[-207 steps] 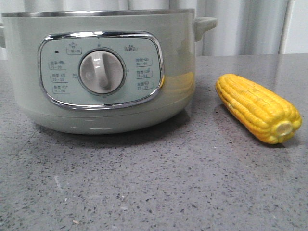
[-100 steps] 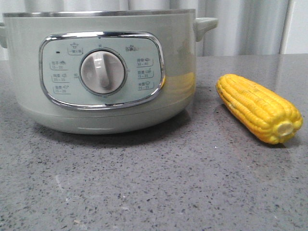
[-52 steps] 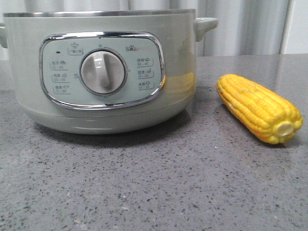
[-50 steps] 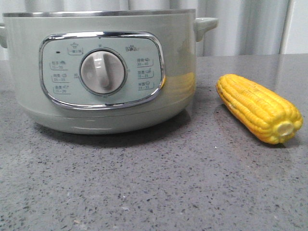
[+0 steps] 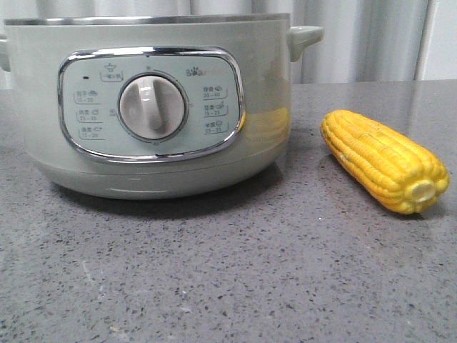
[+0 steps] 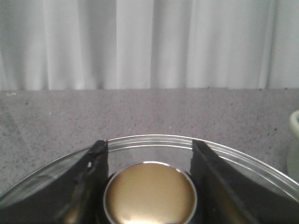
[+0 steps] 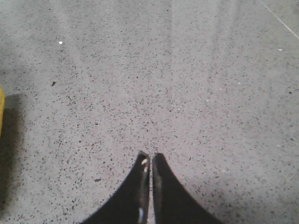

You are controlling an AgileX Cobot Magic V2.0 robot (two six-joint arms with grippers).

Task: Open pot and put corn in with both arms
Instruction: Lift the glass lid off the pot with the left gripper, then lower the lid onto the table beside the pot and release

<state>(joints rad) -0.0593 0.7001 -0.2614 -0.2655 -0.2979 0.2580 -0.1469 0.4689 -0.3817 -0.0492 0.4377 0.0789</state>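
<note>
The pale green pot (image 5: 150,164) stands on the grey table at the left of the front view, dial facing me, steel rim at the frame's top. The yellow corn (image 5: 382,158) lies on the table to its right, stub end toward me. In the left wrist view my left gripper (image 6: 149,143) is shut on the gold knob (image 6: 149,196) of a glass lid (image 6: 233,154), which is held over bare table with the pot's edge (image 6: 294,140) beside it. My right gripper (image 7: 150,155) is shut and empty over the table, with a sliver of corn (image 7: 1,109) at the frame's edge. Neither gripper shows in the front view.
White curtains (image 5: 357,39) hang behind the table's far edge. The speckled grey tabletop (image 5: 228,271) runs in front of the pot and the corn.
The pot has been still. The corn has not moved.
</note>
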